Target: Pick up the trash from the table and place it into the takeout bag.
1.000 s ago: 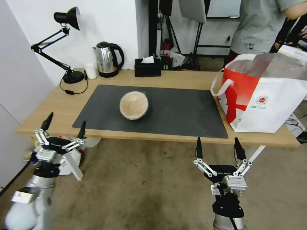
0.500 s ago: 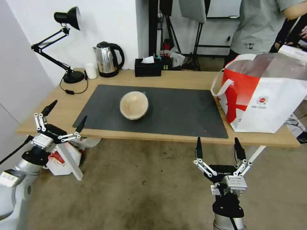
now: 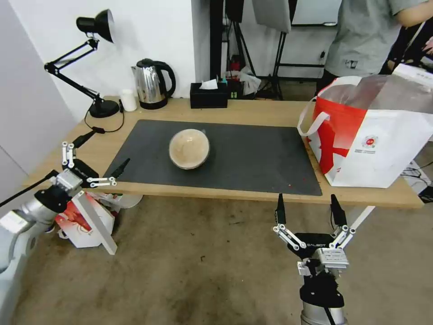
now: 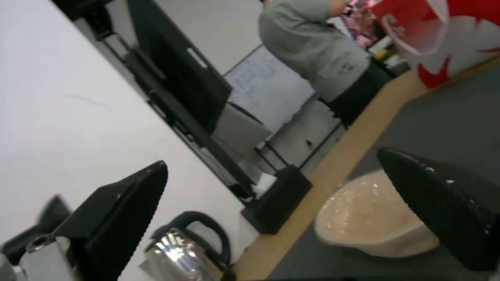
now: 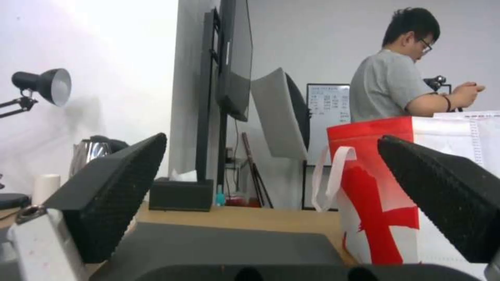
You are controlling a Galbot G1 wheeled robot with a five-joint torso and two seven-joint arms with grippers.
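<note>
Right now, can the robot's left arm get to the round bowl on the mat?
Probably yes. The left gripper is open at the table's left edge, and only bare mat lies between it and the bowl.

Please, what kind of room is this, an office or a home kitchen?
Probably an office or lab corner, not a kitchen: a desk lamp, an electric kettle and a tissue box stand on a long wooden table, with a whiteboard and stands behind.

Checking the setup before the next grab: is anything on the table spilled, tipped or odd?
Nothing stands out. The round bowl sits upright on the dark mat, nothing spilled around it; the takeout bag stands open at the table's right end. A few tiny red specks dot the mat's near edge.
</note>
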